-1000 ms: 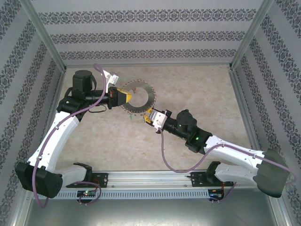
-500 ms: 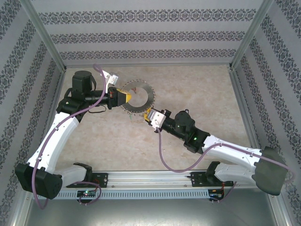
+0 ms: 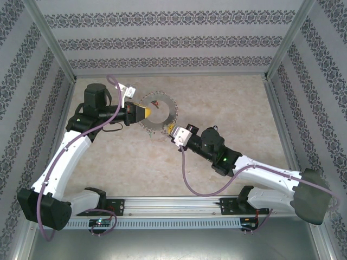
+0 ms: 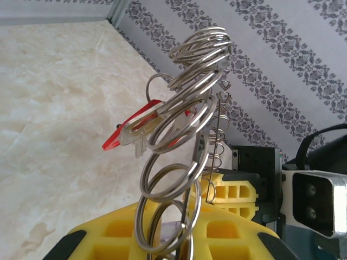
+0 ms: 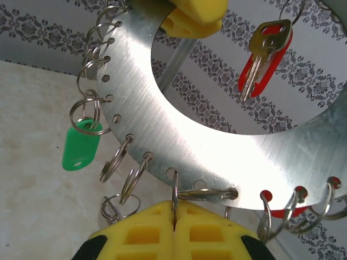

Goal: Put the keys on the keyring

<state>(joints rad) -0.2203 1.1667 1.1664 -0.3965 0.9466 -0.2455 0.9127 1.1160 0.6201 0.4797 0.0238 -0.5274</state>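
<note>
Right gripper (image 5: 174, 215), its yellow pads pressed together, pinches one small silver wire loop (image 5: 174, 189) at the near rim of the large flat grey metal keyring (image 5: 162, 108). The left gripper (image 4: 187, 225) clamps the far rim and holds the keyring above the beige marbled table (image 3: 227, 108). Likely hazards: the thin wire may slip from between the flat pads if it is pulled sideways. A hard pull could twist the keyring in the left grip. Neighbouring loops crowd the pinched one and may snag on it. One small red-headed key with a silver blade (image 5: 264, 51) hangs from a loop at the far rim. It is seen through the wide hole, well apart from the right gripper and up to its right in the right wrist view. A sliver of red (image 5: 282, 212) shows behind the rim to the right of the pinched loop; whether it is the second key cannot be told. A green plastic tag (image 5: 80, 145) hangs from a loop on the left side.
</note>
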